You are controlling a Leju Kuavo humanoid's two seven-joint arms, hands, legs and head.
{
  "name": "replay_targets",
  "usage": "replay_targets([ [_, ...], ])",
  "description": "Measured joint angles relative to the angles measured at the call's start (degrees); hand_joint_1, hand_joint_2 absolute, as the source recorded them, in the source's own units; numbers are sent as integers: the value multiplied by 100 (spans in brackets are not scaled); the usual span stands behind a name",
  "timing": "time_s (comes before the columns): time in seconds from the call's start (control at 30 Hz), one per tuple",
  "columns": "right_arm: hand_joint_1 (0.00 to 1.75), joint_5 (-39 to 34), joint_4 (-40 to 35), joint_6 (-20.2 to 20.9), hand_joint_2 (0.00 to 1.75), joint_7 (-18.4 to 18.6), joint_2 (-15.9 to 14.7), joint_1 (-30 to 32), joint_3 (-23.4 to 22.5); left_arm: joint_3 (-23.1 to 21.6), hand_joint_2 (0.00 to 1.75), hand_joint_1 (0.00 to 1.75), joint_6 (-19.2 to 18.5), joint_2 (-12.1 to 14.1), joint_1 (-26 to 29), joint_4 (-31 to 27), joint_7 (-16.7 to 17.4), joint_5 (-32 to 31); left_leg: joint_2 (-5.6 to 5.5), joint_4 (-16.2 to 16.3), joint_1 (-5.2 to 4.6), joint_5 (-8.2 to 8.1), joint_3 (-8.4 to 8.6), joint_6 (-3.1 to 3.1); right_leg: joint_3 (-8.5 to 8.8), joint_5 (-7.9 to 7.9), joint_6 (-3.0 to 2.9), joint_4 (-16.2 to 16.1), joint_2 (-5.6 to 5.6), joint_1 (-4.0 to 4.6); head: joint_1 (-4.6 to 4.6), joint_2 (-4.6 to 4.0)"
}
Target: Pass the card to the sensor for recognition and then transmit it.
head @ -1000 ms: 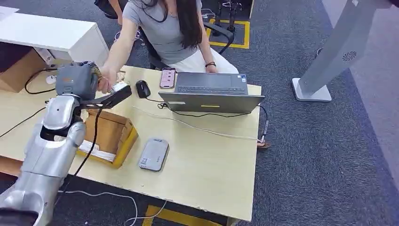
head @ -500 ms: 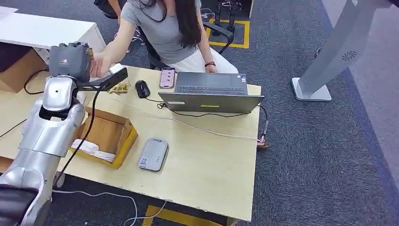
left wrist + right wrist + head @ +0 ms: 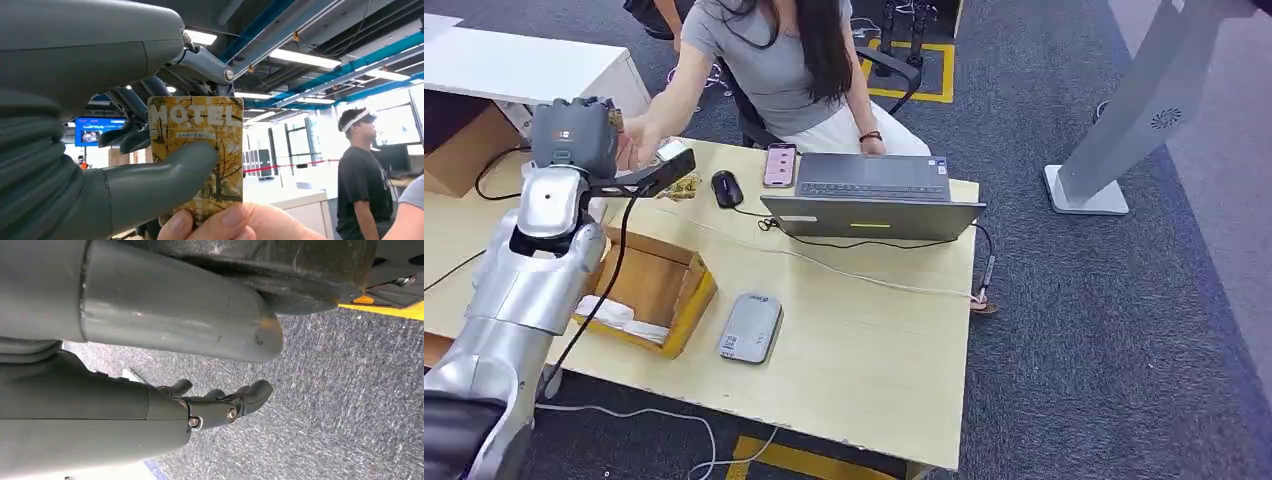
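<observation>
While pinched: card [image 3: 200, 155], person's fingertips [image 3: 210, 225].

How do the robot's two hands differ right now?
The left hand is raised over the table's far edge and holds a yellow card between thumb and fingers, while a person's hand also grips the card's end. The right hand holds nothing; its fingers are apart and it hangs over the grey carpet. Both share the same grey thumb and darker fingers.
</observation>
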Motion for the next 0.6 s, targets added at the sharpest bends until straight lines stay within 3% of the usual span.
replay_targets([
  [0.6,0,0,-2,0,0,0,-4,0,0,-2,175,175,0,0,1,11,0,0,0,0,0,0,-2,0,-1,0,0,0,0,0,0,0],
])
